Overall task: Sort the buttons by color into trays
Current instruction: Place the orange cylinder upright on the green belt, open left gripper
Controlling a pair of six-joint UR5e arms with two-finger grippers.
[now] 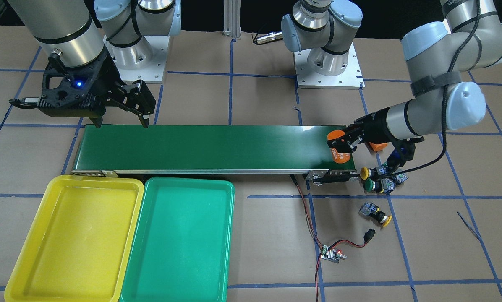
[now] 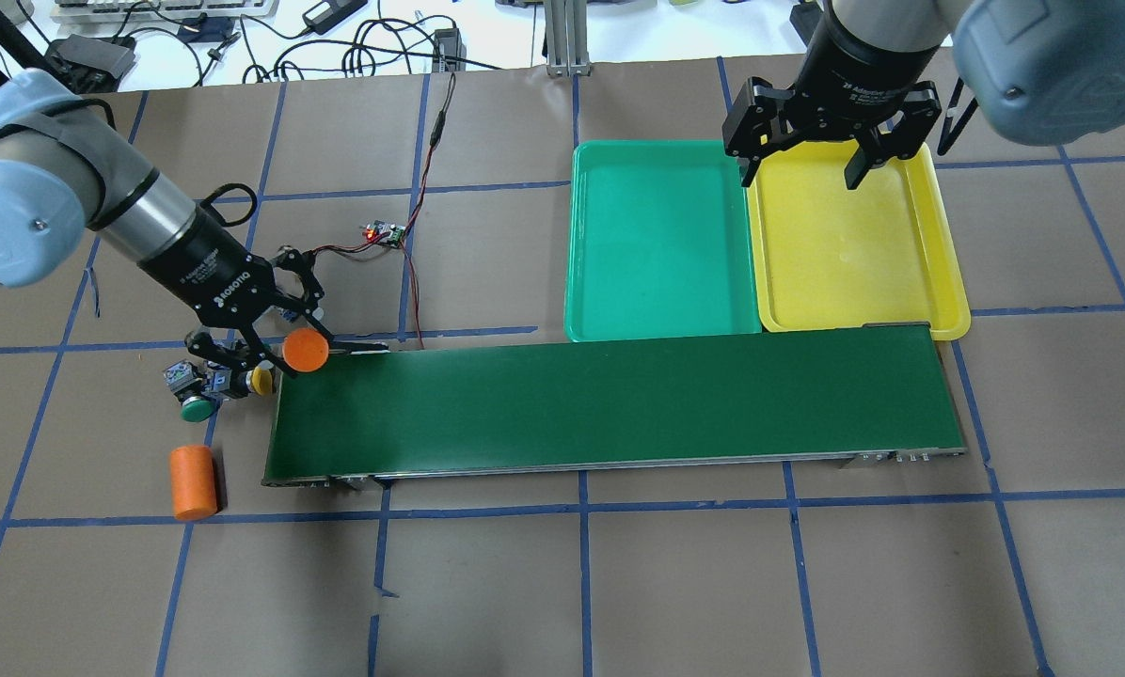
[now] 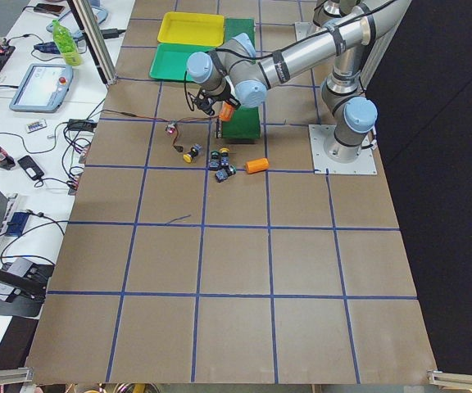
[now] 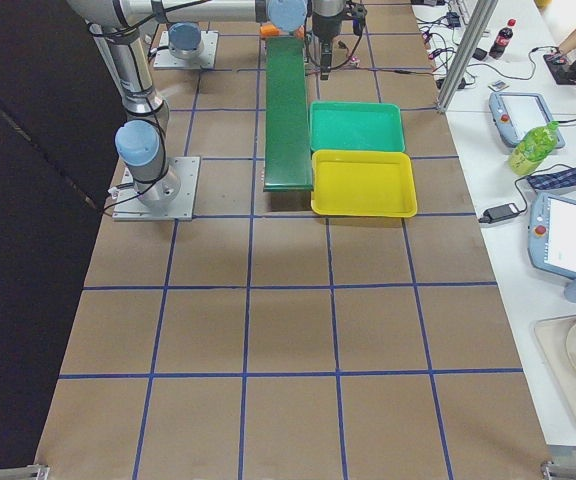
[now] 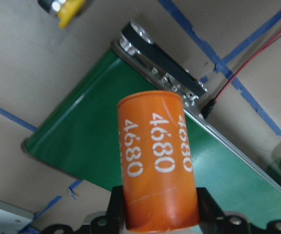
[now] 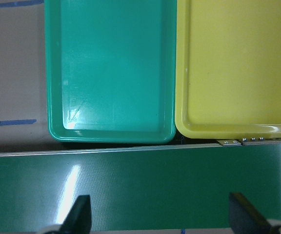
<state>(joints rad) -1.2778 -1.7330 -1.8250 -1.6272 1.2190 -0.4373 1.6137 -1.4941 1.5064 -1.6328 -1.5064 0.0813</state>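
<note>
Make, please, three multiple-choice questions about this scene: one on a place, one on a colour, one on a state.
1. Where does the free orange cylinder lie relative to the belt?
A) on its middle
B) on the table, off its end
C) under it

2. What colour is the numbered cylinder in the left pincer?
A) green
B) orange
C) yellow

3. How is the right pincer?
A) open, empty
B) shut on a button
C) shut on a cylinder

Answers:
1 B: the overhead view shows it on its side on the table beside the belt's end.
2 B: the left wrist view shows orange with white digits.
3 A: its jaws stand apart with nothing between.
</note>
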